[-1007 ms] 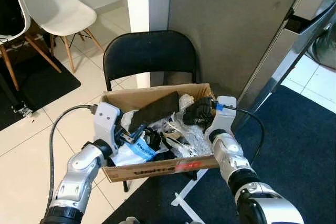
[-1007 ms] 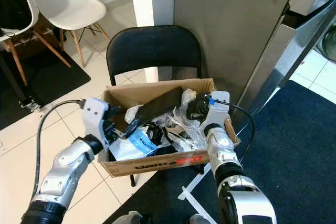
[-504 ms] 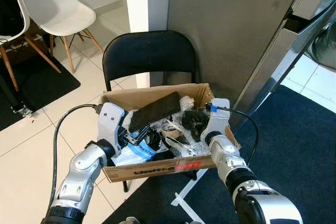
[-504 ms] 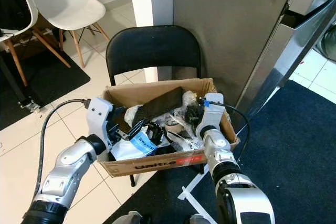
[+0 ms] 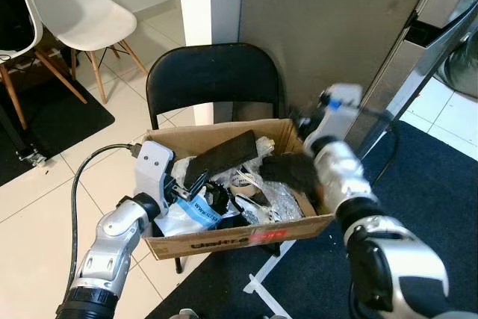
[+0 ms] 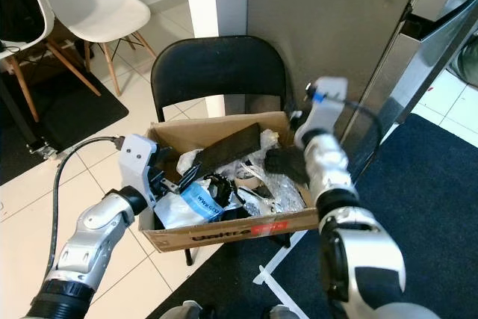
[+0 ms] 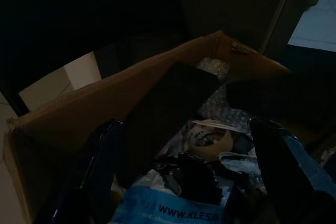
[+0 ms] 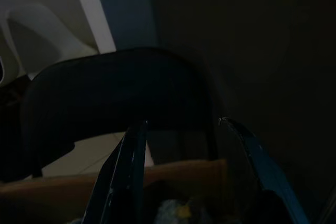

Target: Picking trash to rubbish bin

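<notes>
While left jaws (image 5: 181, 190) gape, empty, blue-and-white plastic wrapper (image 5: 196, 209) lies just below them inside brown cardboard box (image 5: 224, 243); right jaws (image 5: 302, 126) gape higher, empty.

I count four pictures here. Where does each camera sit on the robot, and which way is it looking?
Left eye and right eye views: on the head, looking forward and down at the cardboard box on the black chair; both silver arms show.
Left wrist view: on the left arm, looking along the left gripper into the box.
Right wrist view: on the right arm, looking along the right gripper at the chair back.
Shared: all four show the box and chair.
</notes>
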